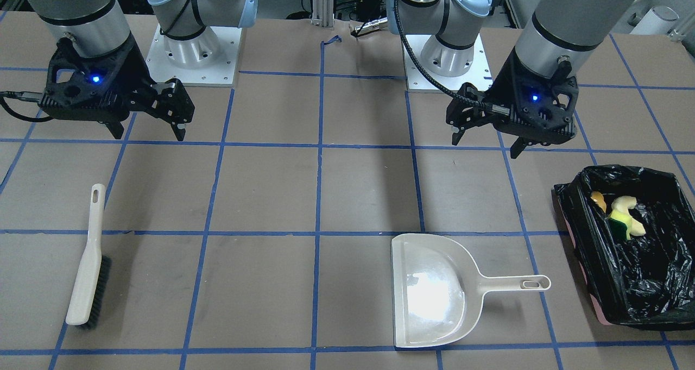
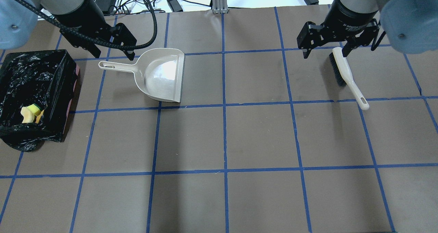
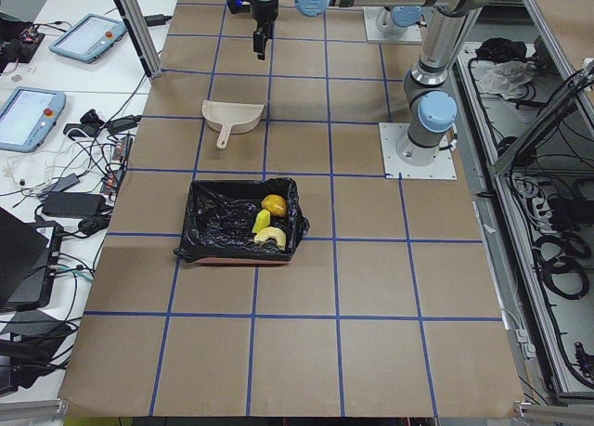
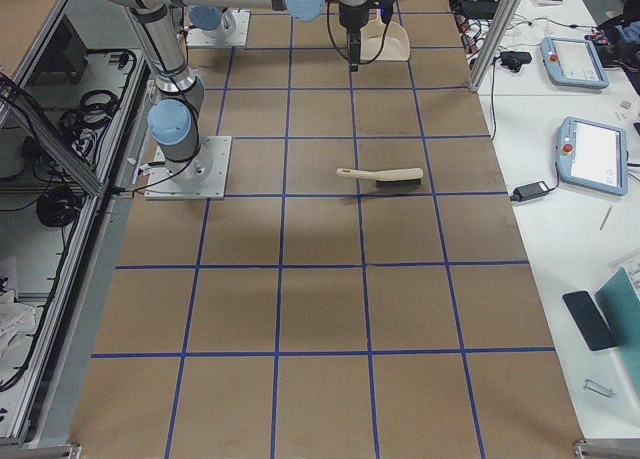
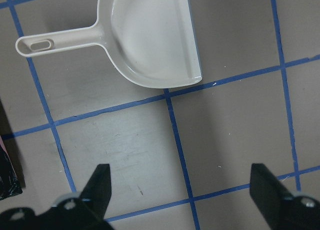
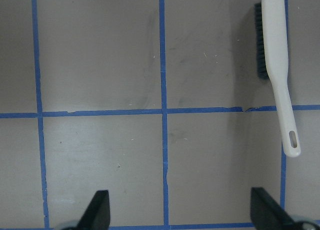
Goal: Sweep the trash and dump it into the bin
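The trash [image 1: 624, 218] lies inside the black-lined bin [image 1: 640, 283]: a pale wavy piece, a yellow-green wedge and an orange-brown lump. It also shows in the overhead view [image 2: 31, 112], in the bin [image 2: 37, 72]. The cream dustpan [image 2: 164, 75] lies empty on the table, also seen in the left wrist view [image 5: 155, 44]. The brush [image 2: 345, 74] lies flat, also in the right wrist view [image 6: 277, 64]. My left gripper [image 2: 114, 55] is open and empty, raised near the dustpan's handle. My right gripper [image 2: 325, 54] is open and empty, raised near the brush's handle end.
The table is brown paper with a blue tape grid [image 2: 224, 137]. The two arm bases [image 1: 193, 49] stand at the robot's edge. The bin sits near the table's edge on my left side. Operators' tablets and cables lie on side desks [image 3: 37, 110].
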Robot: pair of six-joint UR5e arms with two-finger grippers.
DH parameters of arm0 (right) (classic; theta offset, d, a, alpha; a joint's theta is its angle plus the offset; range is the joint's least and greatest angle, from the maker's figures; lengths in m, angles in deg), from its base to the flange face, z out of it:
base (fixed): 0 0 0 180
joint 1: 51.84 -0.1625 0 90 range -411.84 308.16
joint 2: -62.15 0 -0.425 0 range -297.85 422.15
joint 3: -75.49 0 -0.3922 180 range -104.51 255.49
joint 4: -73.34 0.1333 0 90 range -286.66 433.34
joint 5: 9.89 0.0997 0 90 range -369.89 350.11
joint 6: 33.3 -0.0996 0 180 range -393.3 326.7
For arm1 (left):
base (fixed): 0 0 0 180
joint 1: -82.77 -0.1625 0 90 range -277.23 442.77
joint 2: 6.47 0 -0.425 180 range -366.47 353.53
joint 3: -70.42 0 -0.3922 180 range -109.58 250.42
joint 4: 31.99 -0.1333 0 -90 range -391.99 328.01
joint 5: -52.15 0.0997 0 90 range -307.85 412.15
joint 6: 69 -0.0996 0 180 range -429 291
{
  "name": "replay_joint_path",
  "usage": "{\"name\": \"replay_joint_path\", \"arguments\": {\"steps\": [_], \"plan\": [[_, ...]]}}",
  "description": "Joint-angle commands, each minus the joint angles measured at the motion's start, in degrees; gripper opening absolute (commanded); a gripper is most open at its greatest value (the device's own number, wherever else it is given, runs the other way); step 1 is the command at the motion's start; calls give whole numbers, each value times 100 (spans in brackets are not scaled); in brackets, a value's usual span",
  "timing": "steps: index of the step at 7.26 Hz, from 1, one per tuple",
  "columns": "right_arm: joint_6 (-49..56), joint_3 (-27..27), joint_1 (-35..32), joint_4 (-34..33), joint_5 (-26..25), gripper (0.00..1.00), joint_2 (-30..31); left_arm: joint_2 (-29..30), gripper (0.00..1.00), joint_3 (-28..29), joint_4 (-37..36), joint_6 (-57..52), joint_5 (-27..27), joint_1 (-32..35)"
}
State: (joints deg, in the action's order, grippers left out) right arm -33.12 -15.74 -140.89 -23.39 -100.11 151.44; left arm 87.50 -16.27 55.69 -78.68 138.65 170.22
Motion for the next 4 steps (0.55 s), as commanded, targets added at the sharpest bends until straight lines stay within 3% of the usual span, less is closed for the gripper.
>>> {"name": "replay_joint_path", "arguments": {"steps": [1, 4], "plan": [[0, 0, 1, 5, -5, 100, 0, -37, 100, -50, 29, 474, 60, 201], [-9, 0, 1, 5, -5, 100, 0, -177, 100, -41, 292, 475, 226, 158]]}}
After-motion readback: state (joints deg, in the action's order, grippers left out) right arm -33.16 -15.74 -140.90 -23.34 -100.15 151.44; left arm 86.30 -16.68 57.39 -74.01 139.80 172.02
